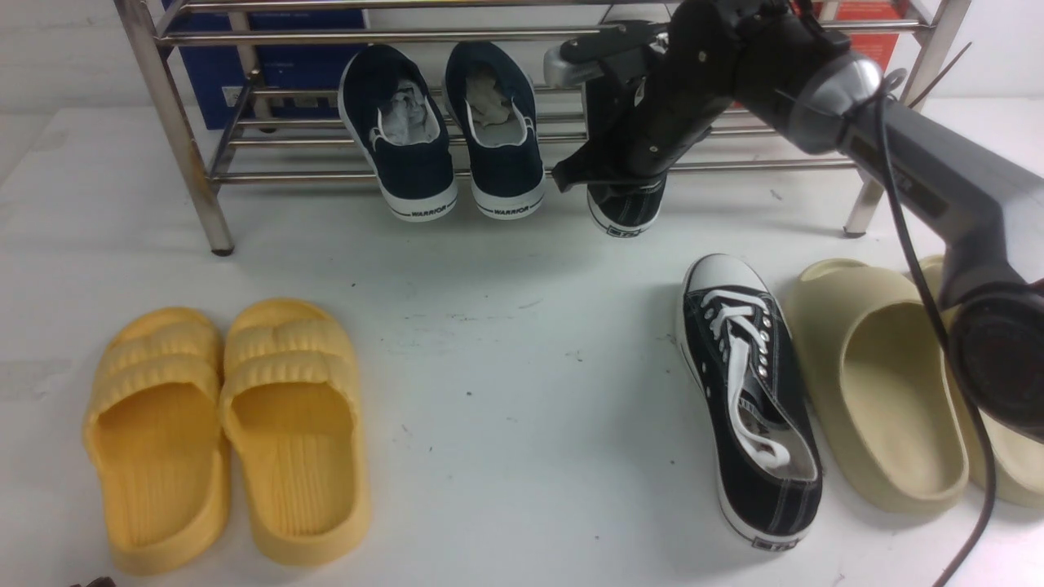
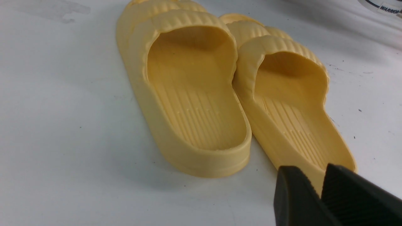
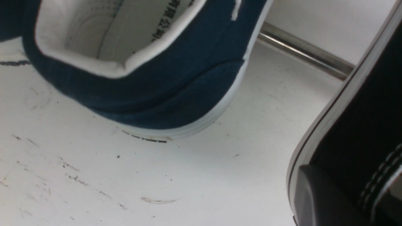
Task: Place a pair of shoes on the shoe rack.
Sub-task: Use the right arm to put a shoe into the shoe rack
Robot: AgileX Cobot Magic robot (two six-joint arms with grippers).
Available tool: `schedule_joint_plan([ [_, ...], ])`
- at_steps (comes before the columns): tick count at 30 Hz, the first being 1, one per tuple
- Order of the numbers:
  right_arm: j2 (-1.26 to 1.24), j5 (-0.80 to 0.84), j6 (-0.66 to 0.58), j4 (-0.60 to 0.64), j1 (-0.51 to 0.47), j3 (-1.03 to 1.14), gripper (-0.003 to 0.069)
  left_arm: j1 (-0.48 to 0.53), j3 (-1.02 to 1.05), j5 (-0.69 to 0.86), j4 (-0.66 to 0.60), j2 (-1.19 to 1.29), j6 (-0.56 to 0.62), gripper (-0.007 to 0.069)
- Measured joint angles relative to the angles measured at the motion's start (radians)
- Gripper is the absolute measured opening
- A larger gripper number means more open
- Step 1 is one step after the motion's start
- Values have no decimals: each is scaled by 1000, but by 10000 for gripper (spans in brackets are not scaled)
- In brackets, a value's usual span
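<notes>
Front view: your right gripper (image 1: 620, 175) is clamped on one black sneaker (image 1: 626, 210) at the shoe rack (image 1: 175, 122) — its heel end shows just past the lower shelf's front bar, right of the navy slip-ons (image 1: 444, 134) on that shelf. Can't tell whether it rests on the bars. The other black sneaker (image 1: 754, 399) lies on the table (image 1: 506, 342), nearer, toe toward the rack, just left of the beige slides (image 1: 885, 383). The yellow slides (image 1: 224, 428) sit near left.

Left wrist view: your left gripper (image 2: 312, 169) hangs by the yellow slides, holding nothing — tips close together, can't tell if they meet.

Right wrist view: a finger pad (image 3: 317, 197) presses the black sneaker's canvas side, w/ one navy slip-on's heel and a rack bar beyond.
</notes>
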Motion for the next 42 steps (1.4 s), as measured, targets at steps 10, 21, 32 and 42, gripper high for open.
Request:
schedule_joint_plan([
  [10,0,-9,1,0,0,-4,41,0,0,0,0,0,0,165],
  [21,2,6,1,-8,-1,-79,99,0,0,0,0,0,0,180],
  [32,2,22,1,-15,-1,-81,202,0,0,0,0,0,0,188],
  [42,-7,27,-88,-29,-1,-87,236,0,0,0,0,0,0,202],
])
